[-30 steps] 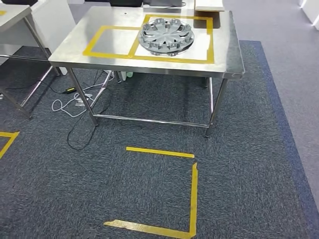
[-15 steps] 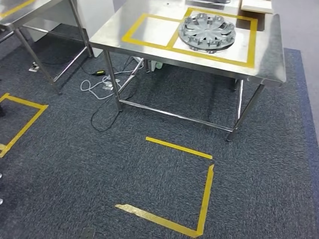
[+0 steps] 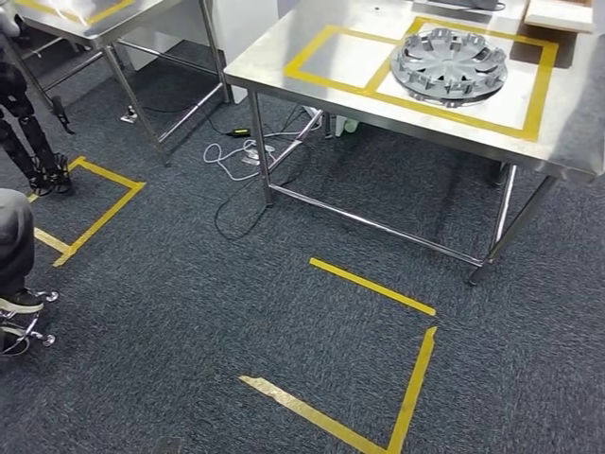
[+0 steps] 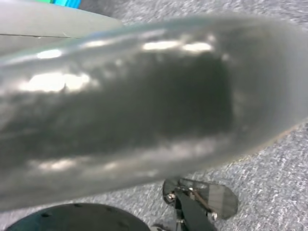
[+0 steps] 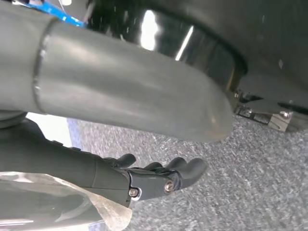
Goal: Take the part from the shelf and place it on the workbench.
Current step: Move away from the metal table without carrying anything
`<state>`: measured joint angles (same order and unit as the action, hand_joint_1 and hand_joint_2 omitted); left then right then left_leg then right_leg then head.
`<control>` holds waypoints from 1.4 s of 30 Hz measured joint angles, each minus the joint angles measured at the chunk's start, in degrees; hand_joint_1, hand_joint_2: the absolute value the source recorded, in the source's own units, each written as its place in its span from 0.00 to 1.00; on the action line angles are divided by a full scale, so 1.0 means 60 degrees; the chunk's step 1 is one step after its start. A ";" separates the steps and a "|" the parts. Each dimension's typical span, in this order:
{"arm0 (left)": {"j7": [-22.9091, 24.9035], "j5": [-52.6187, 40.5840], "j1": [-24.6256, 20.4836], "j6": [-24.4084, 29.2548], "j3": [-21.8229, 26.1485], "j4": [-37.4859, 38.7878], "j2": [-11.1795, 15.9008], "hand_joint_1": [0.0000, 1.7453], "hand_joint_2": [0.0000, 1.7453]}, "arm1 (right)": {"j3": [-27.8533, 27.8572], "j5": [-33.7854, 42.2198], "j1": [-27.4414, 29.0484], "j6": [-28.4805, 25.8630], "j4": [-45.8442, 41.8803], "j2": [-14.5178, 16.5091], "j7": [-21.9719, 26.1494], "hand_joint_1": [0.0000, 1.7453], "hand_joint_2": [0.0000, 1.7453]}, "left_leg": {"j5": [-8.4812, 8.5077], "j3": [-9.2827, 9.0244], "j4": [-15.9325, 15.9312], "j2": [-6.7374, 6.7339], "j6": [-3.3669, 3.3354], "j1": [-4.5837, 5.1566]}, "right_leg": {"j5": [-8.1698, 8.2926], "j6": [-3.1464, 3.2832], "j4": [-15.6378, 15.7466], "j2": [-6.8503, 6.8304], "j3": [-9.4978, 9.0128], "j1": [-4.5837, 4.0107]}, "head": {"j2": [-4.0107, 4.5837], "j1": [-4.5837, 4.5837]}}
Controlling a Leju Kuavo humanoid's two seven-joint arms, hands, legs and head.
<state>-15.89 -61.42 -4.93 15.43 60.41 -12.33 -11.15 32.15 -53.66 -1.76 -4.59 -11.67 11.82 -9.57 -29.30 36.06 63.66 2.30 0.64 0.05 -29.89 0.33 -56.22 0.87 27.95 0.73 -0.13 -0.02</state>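
Observation:
The part, a round grey wheel cover (image 3: 449, 64), lies flat on the steel workbench (image 3: 271, 59), inside the right-hand field of a yellow tape frame. The bench stands ahead and to my right across the dark carpet. In the right wrist view my right hand (image 5: 120, 101) hangs over the carpet, its dark fingers (image 5: 163, 178) slightly bent, apart from the thumb and holding nothing. A smooth limb segment appears as a blurred grey mass close to the left wrist camera, and my left hand is not visible.
A yellow tape floor outline (image 3: 400, 378) lies in front of the bench, another tape square (image 3: 100, 203) at the left. Cables (image 3: 235, 156) trail under the bench. A second steel table (image 3: 85, 14) stands far left. A person's leg and shoe (image 3: 14, 255) sit at the left edge.
The camera has turned left, so the whole scene has slid right. The wheel cover keeps its place on the bench. The person's leg has come into view.

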 joint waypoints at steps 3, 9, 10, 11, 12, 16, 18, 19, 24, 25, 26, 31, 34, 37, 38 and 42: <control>0.0000 0.0000 -0.0017 0.0000 0.0001 -0.0001 0.0000 0.00 0.00 | 0.0000 0.0000 0.0022 0.0000 0.0002 0.0000 -0.0001 0.00 0.00 | -0.0693 0.0673 0.1665 -0.0260 0.0092 -0.0045 | -0.0014 0.0033 -0.0008 -0.0460 0.0027 -0.0042 | -0.0001 0.0028; 0.0000 0.0000 -0.0025 0.0000 0.0004 -0.0003 0.0003 0.00 0.00 | 0.0000 0.0000 -0.0020 0.0000 0.0003 0.0000 -0.0001 0.00 0.00 | 0.0370 -0.0681 -0.0844 -0.1052 -0.0112 0.0075 | -0.0110 -0.0084 -0.0035 -0.1144 -0.0017 -0.0136 | -0.0001 0.0026; 0.0000 -0.0001 -0.0034 0.0000 0.0004 -0.0002 0.0002 0.00 0.00 | 0.0000 -0.0007 -0.0025 0.0004 0.0003 0.0000 0.0002 0.00 0.00 | 0.0330 -0.0696 -0.0952 -0.1091 -0.0161 0.0111 | -0.0128 -0.0125 -0.0044 -0.1247 -0.0009 -0.0160 | -0.0001 0.0023; 0.0001 -0.0012 -0.0025 -0.0001 0.0004 -0.0002 0.0003 0.00 0.00 | -0.0006 -0.0047 -0.0043 0.0037 0.0002 0.0000 0.0021 0.00 0.00 | 0.0343 -0.0659 -0.0981 -0.0998 -0.0216 0.0117 | -0.0140 -0.0169 -0.0047 -0.1353 -0.0024 -0.0170 | -0.0001 0.0019; 0.0006 -0.0027 -0.0001 -0.0002 0.0004 -0.0001 0.0005 0.00 0.00 | -0.0033 -0.0118 -0.0062 0.0101 0.0001 -0.0003 0.0051 0.00 0.00 | 0.0367 -0.0639 -0.0997 -0.0902 -0.0269 0.0101 | -0.0174 -0.0222 -0.0060 -0.1347 -0.0008 -0.0158 | 0.0000 0.0016; 0.0033 -0.0083 -0.0022 -0.0005 0.0005 -0.0002 -0.0011 0.00 0.00 | -0.0213 -0.0362 -0.0057 0.0381 0.0002 -0.0030 0.0182 0.00 0.00 | 0.0479 -0.0581 -0.1062 -0.0485 -0.0492 0.0039 | -0.1067 -0.0379 -0.1563 -0.0333 0.0698 -0.0089 | -0.0001 -0.0047; 0.0035 -0.0093 -0.0038 -0.0007 0.0004 0.0000 -0.0024 0.00 0.00 | -0.0244 -0.0384 -0.0020 0.0411 0.0005 -0.0054 0.0194 0.00 0.00 | 0.0497 -0.0557 -0.1058 -0.0239 -0.0521 0.0043 | -0.1435 -0.0397 -0.2716 -0.0193 0.1286 -0.0085 | -0.0001 -0.0050; 0.0040 -0.0096 -0.0027 -0.0007 0.0005 0.0000 -0.0025 0.00 0.00 | -0.0266 -0.0400 -0.0016 0.0428 0.0007 -0.0069 0.0190 0.00 0.00 | 0.0501 -0.0557 -0.1053 -0.0113 -0.0520 0.0043 | -0.1346 -0.0399 -0.2866 -0.0176 0.1398 -0.0084 | -0.0001 -0.0052; 0.0108 -0.0190 -0.0052 -0.0001 -0.0019 0.0000 -0.0041 0.00 0.00 | -0.0385 -0.0490 -0.0022 0.0482 0.0020 -0.0127 0.0039 0.00 0.00 | 0.0517 -0.0478 -0.0925 0.0508 -0.0394 0.0051 | -0.0032 -0.0350 -0.0491 0.0508 0.0436 0.0024 | 0.0000 -0.0044; 0.0119 -0.0199 -0.0056 0.0000 -0.0026 0.0000 -0.0043 0.00 0.00 | -0.0392 -0.0499 -0.0022 0.0486 0.0025 -0.0138 0.0026 0.00 0.00 | 0.0529 -0.0423 -0.0899 0.0605 -0.0333 0.0050 | -0.0046 -0.0323 -0.0307 0.0607 0.0343 0.0027 | -0.0001 -0.0042; 0.0133 -0.0206 -0.0049 0.0001 -0.0031 0.0000 -0.0041 0.00 0.00 | -0.0394 -0.0504 -0.0026 0.0488 0.0027 -0.0144 0.0020 0.00 0.00 | 0.0551 -0.0370 -0.0882 0.0707 -0.0264 0.0041 | -0.0071 -0.0279 -0.0240 0.0560 0.0297 0.0015 | -0.0001 -0.0038; 0.0169 -0.0214 -0.0024 0.0007 -0.0035 0.0000 -0.0033 0.00 0.00 | -0.0414 -0.0514 -0.0013 0.0499 0.0027 -0.0152 0.0026 0.00 0.00 | -0.0159 0.0211 0.0327 0.0010 -0.0031 0.0013 | 0.0027 -0.0038 -0.0136 -0.0087 0.0216 0.0005 | 0.0000 0.0035; 0.0168 -0.0215 -0.0035 0.0001 -0.0036 0.0000 -0.0035 0.00 0.00 | -0.0421 -0.0559 -0.0004 0.0536 0.0028 -0.0159 0.0025 0.00 0.00 | -0.0645 0.0762 0.1661 -0.0247 0.0062 -0.0067 | -0.0013 -0.0012 -0.0140 -0.0553 0.0204 -0.0031 | 0.0000 0.0052; 0.0168 -0.0237 -0.0008 -0.0002 -0.0038 0.0000 -0.0027 0.00 0.00 | -0.0502 -0.0764 -0.0027 0.0613 0.0028 -0.0160 0.0025 0.00 0.00 | 0.0074 0.0098 0.0460 -0.0533 0.0067 -0.0103 | -0.0077 -0.0069 -0.0141 -0.0917 0.0132 -0.0033 | 0.0000 0.0056; 0.0169 -0.0260 -0.0022 -0.0004 -0.0041 0.0000 -0.0030 0.00 0.00 | -0.0551 -0.0844 -0.0027 0.0650 0.0028 -0.0160 0.0025 0.00 0.00 | 0.0257 -0.0196 -0.0124 -0.0770 0.0039 -0.0063 | -0.0117 -0.0118 -0.0152 -0.1027 0.0126 -0.0058 | 0.0000 0.0061; 0.0181 -0.0386 -0.0038 -0.0001 -0.0064 0.0000 -0.0033 0.00 0.00 | -0.0725 -0.1115 -0.0070 0.0787 0.0028 -0.0160 0.0012 0.00 0.00 | 0.0303 -0.0486 -0.0787 -0.0959 -0.0207 0.0051 | -0.0243 -0.0333 -0.0114 -0.1439 0.0009 -0.0129 | -0.0002 0.0044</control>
<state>-14.80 -63.74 -5.15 15.43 60.03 -12.33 -11.34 27.80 -60.35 -2.18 0.13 -11.50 10.86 -9.50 -27.48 33.15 58.94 -3.46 -0.60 0.35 -31.35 -1.67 -56.90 -7.76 28.00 -0.05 -0.14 0.24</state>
